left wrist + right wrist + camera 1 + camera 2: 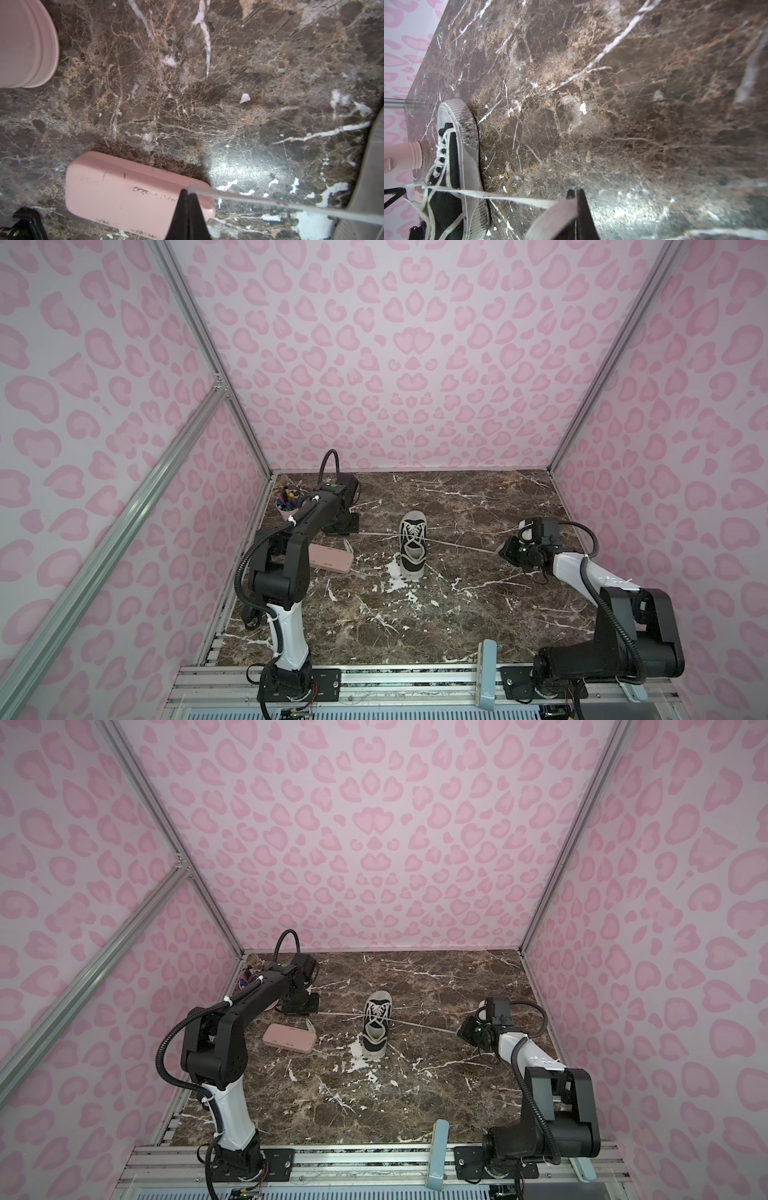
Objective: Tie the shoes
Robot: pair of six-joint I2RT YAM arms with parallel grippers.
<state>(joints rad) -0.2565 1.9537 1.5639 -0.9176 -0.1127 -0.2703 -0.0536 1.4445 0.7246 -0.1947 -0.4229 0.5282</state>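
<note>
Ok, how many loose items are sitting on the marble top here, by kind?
Black sneaker with white laces: 1
Pink flat case: 1
Pink cup holding pens: 1
Total: 3

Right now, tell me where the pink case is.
In both top views the pink case lies flat on the marble table, left of the sneaker, between it and the left arm, nearer the camera than the pen cup.

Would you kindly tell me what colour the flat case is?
Pale pink; the case shows best in the left wrist view.
</note>
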